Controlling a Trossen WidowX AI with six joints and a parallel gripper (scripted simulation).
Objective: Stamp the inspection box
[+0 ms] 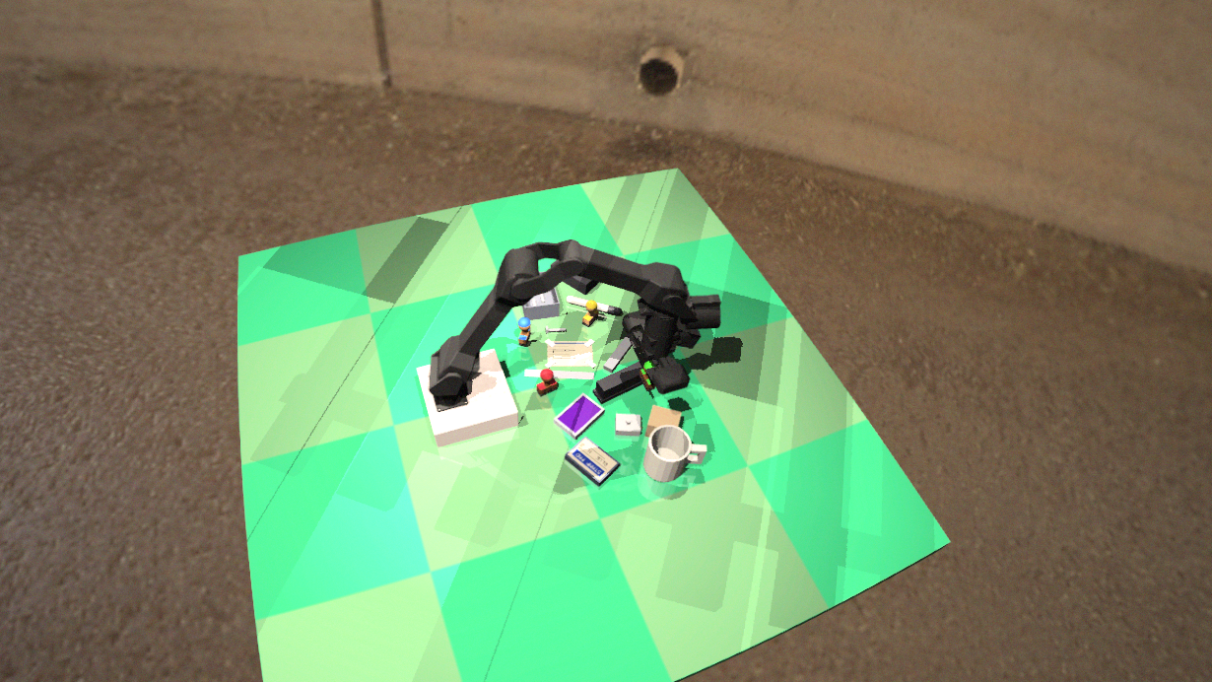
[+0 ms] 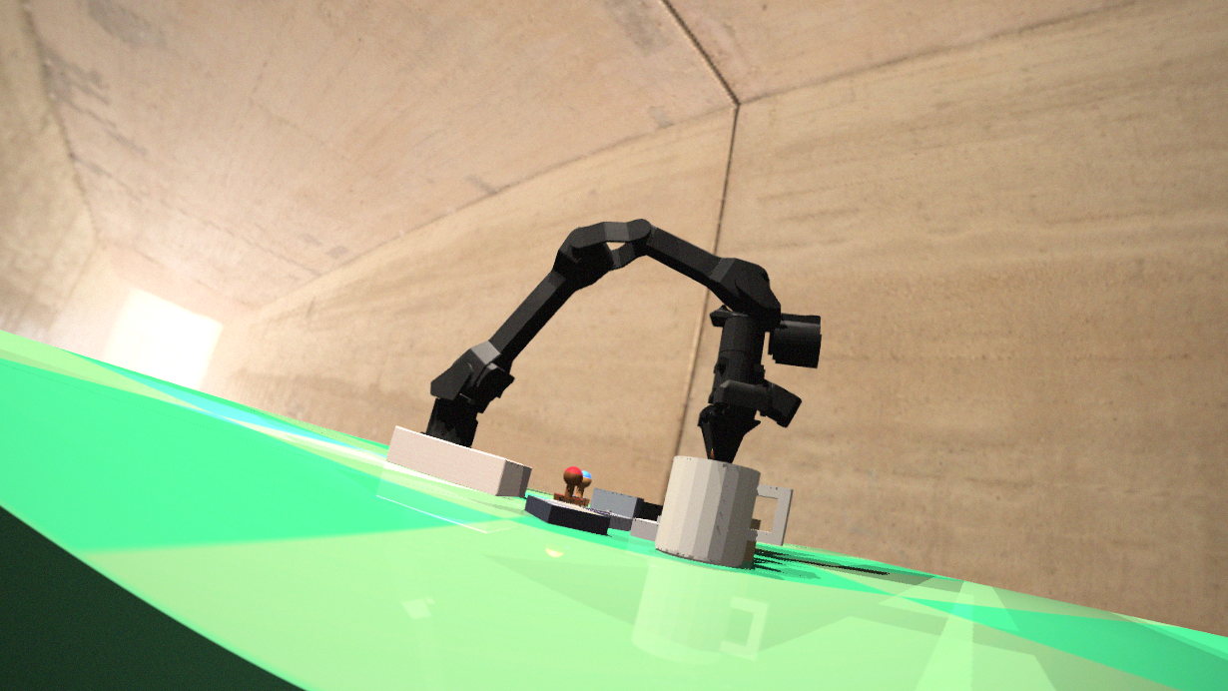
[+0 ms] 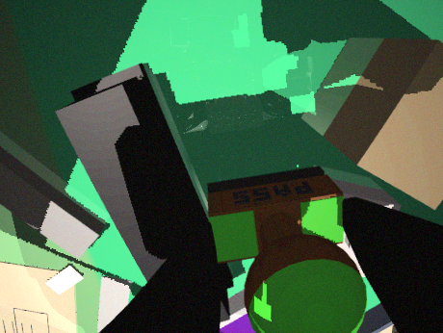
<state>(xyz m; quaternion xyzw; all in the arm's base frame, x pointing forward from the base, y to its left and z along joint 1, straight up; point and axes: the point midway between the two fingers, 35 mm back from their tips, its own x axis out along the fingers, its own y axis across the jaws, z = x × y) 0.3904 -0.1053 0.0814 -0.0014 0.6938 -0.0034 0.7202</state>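
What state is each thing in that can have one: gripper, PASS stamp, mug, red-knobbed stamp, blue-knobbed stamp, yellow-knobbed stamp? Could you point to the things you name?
Gripper [image 1: 645, 375] [image 2: 714, 455] [image 3: 278, 223]: shut on the PASS stamp
PASS stamp [image 1: 647, 373] [image 3: 306, 298]: held, inking cannot be told
Mug [image 1: 666, 457] [image 2: 706, 511]: upright
Red-knobbed stamp [image 1: 546, 375] [image 2: 572, 474]: standing, knob up
Blue-knobbed stamp [image 1: 524, 323] [image 2: 586, 475]: standing, knob up
Yellow-knobbed stamp [image 1: 590, 306]: standing, knob up

black arm [image 2: 678, 249] arched over the bench, gripper [image 2: 721, 456] partly hidden behind grey mug [image 2: 706, 511], red-topped stamp [image 2: 572, 477] upright

The black arm [image 1: 623, 267] [image 2: 678, 251] arched up and over, its gripper [image 1: 648, 373] [image 2: 724, 456] [image 3: 278, 223] pointing down with fingers partly closed.
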